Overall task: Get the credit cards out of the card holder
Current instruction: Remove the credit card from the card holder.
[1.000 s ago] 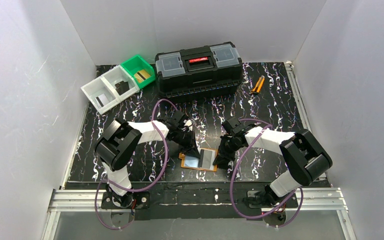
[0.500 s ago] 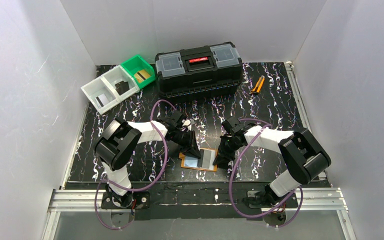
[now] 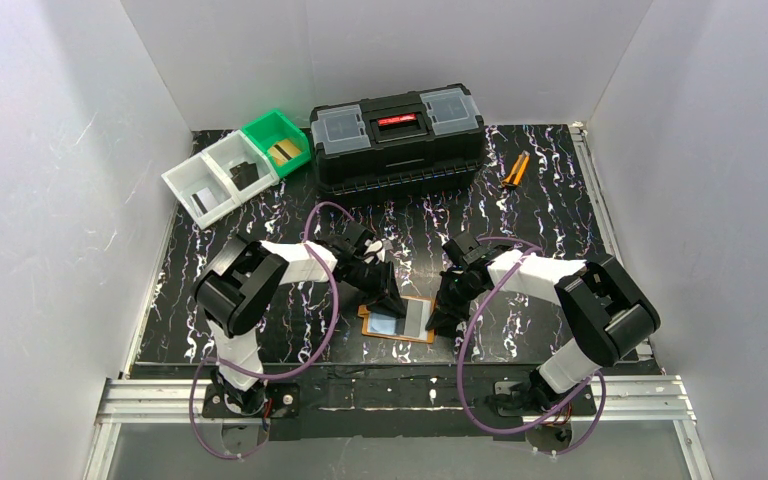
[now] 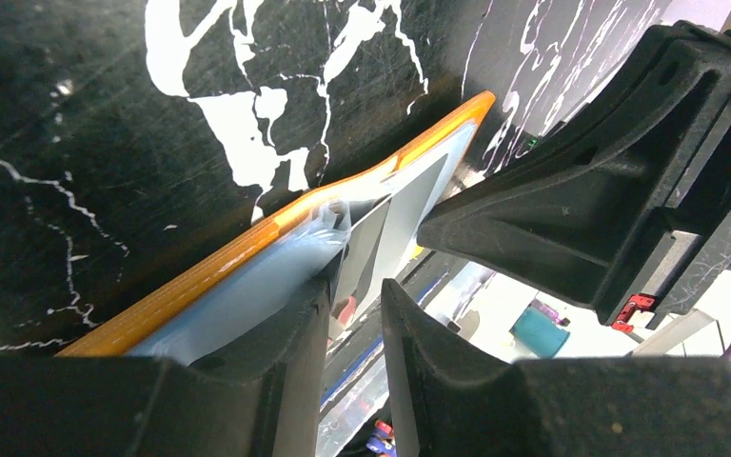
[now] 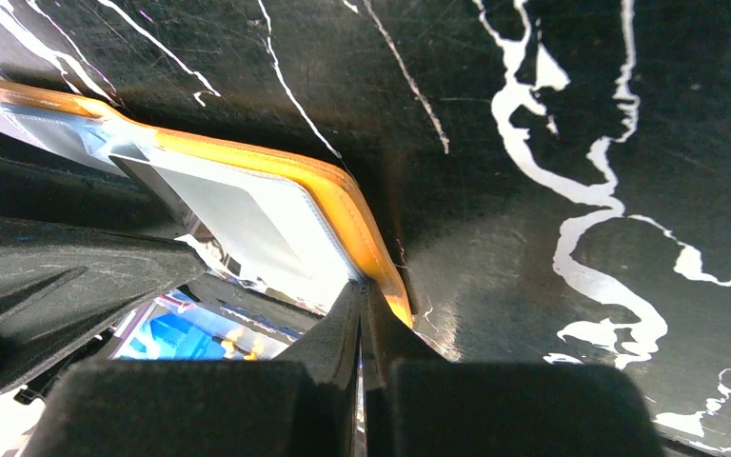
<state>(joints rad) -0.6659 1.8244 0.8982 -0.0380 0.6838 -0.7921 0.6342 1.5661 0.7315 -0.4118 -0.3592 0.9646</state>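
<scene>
The card holder (image 3: 400,320) sits pinned at its right edge by the pressed-together right gripper (image 5: 362,290); the left gripper (image 4: 354,286), shut a second ago, now closes again from slightly open — probably to re-grip a pocketed credit card (image 4: 366,243).

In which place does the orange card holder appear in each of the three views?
Top external: card holder lies low in the middle of the picture.
Left wrist: diagonal band, lower left to upper right.
Right wrist: upper left to centre.
Shared landmark: black table top with white veins.
</scene>
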